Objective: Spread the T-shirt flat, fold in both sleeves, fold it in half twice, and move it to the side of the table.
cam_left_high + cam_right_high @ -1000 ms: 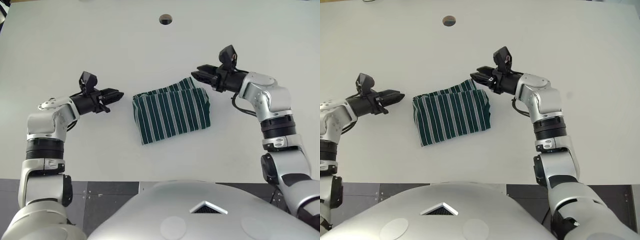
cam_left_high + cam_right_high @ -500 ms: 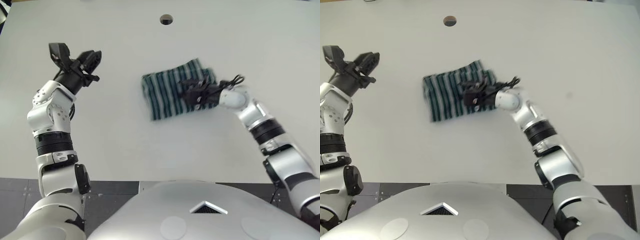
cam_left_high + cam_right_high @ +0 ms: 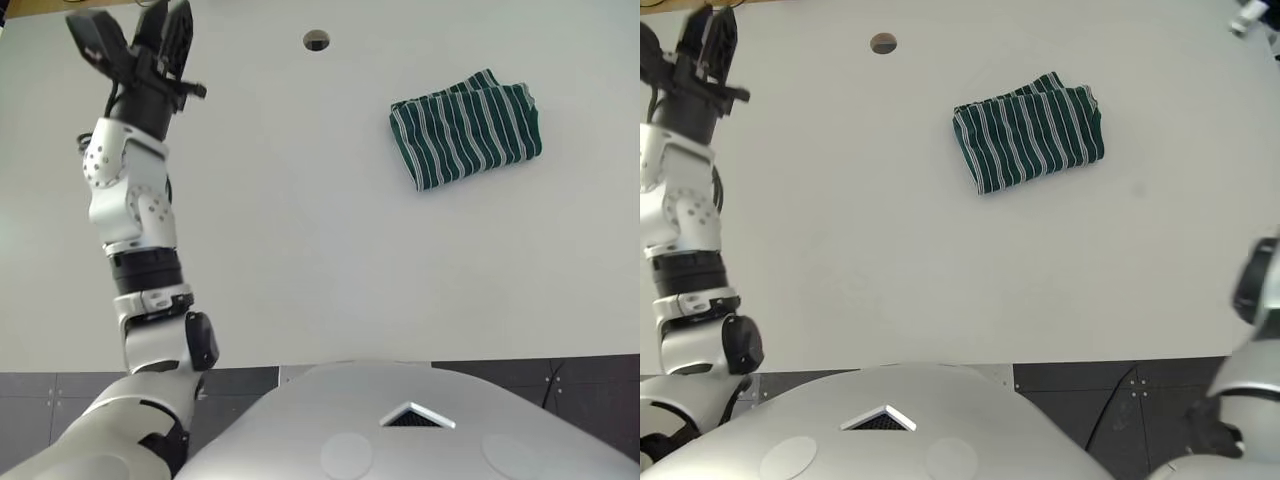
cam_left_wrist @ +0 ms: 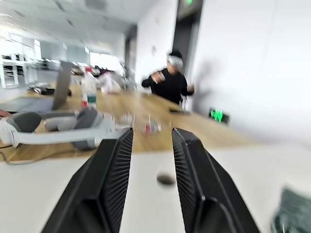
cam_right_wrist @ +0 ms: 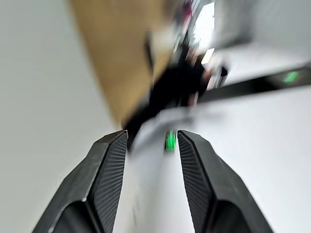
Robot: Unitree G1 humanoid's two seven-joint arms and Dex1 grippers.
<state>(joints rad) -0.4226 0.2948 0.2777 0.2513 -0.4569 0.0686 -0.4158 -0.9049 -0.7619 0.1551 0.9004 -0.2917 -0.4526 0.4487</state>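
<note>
The left gripper [image 3: 165, 15] is released: its two black fingers stand apart with nothing between them, as the left wrist view [image 4: 150, 132] shows plainly. It is raised high on an upright arm, toward 10 o'clock in the left eye view, fingertips pointing away from the robot. The right gripper [image 5: 150, 133] is released as well, its ribbed fingers spread with only blurred room between them; where it stands over the table cannot be told.

The white table [image 3: 300, 250] stretches across the whole scene in front of the robot.

The T-shirt [image 3: 465, 130] lies on it toward 2 o'clock in the left eye view, folded into a compact, thick rectangle. It is dark green with thin white stripes. Its long axis is tilted, running from 8 o'clock up to 2 o'clock, and the stripes cross the short way. Along its 12 o'clock edge a bunched layer peeks out past the top fold. The left gripper is well apart from it, out between 9 and 10 o'clock of the shirt.

A small round hole [image 3: 316, 40] sits in the tabletop at 12 o'clock, at about 10 o'clock from the shirt and clearly apart from it, between shirt and left gripper.
</note>
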